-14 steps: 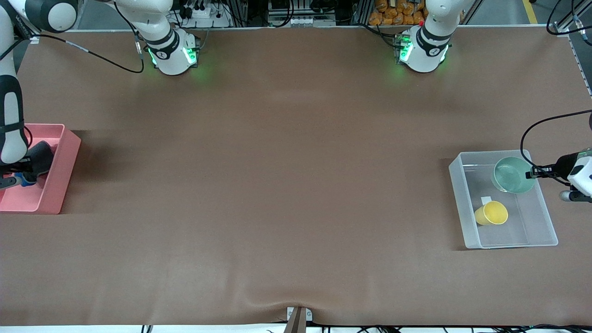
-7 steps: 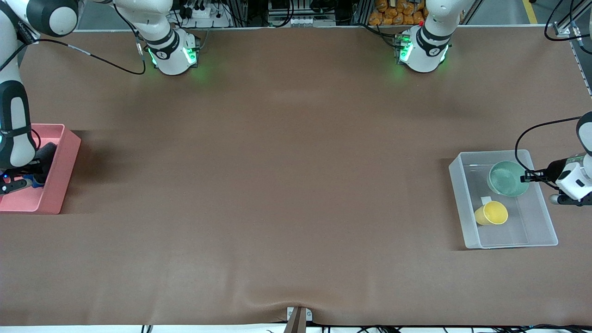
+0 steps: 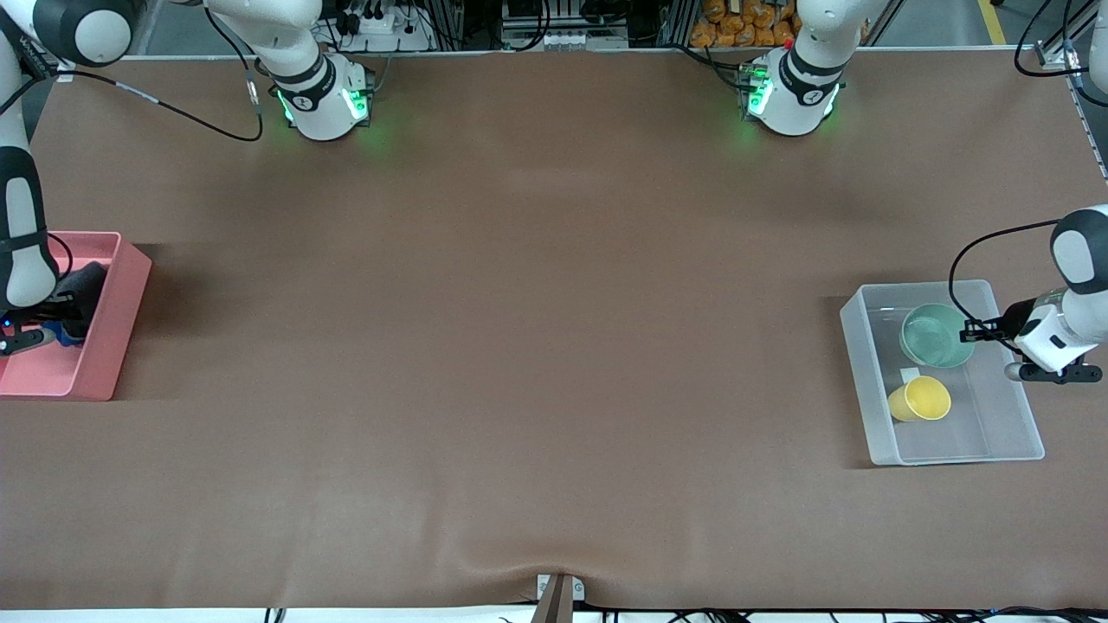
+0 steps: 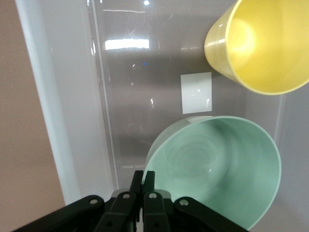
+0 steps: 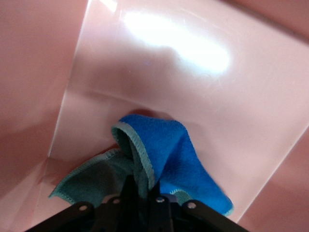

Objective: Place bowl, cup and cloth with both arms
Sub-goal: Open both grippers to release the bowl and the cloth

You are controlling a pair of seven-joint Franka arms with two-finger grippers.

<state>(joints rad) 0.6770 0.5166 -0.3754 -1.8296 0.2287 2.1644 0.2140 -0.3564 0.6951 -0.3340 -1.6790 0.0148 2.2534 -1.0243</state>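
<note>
While our left gripper pinched the bowl over the clear bin beside the cup, our right gripper was letting go of the cloth in the pink bin.

left gripper: fingers pinched together on the bowl's rim
bowl: mint green, tilted, inside the clear bin
cup: yellow, upright, close beside the bowl
white label: on the bin floor, between the two

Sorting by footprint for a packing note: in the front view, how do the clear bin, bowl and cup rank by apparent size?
Largest to smallest:
1. clear bin
2. bowl
3. cup, only slightly smaller than the bowl
</note>
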